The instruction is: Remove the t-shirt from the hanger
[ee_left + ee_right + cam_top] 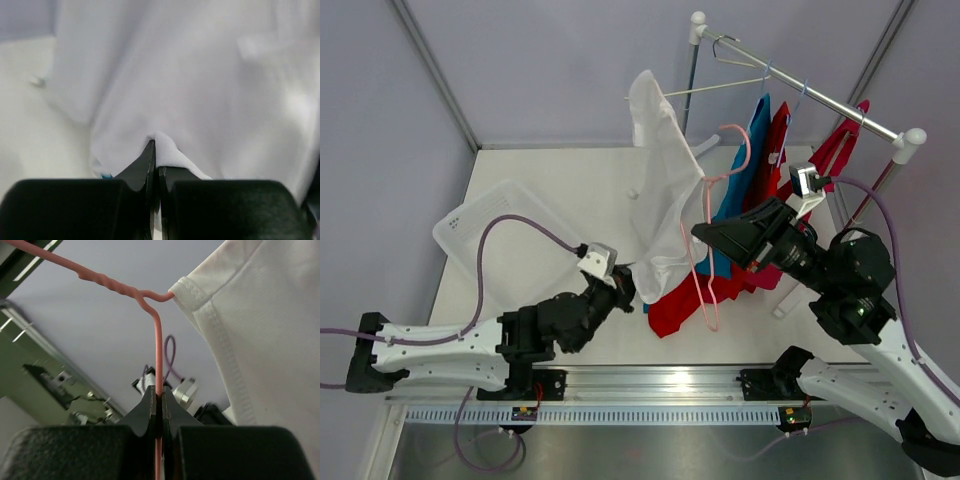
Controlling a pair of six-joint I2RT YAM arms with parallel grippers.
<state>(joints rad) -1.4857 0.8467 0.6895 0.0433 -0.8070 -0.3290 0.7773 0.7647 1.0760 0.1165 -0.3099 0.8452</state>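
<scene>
The white t-shirt [665,190] hangs in mid-air above the table, its collar caught on one end of a pink wire hanger [732,170]. My left gripper [625,285] is shut on the shirt's lower edge; in the left wrist view the white t-shirt [200,75] bunches over the closed left gripper [156,149]. My right gripper [705,232] is shut on the hanger. The right wrist view has the pink hanger [158,340] running straight up from the closed right gripper [160,394], with the t-shirt [265,315] hooked on the wire's bend at the upper right.
A metal clothes rack [810,90] stands at the back right with blue [745,180] and red [775,150] garments on hangers, their lower ends lying on the table. A clear plastic bin [470,225] sits at the left of the white table [590,175].
</scene>
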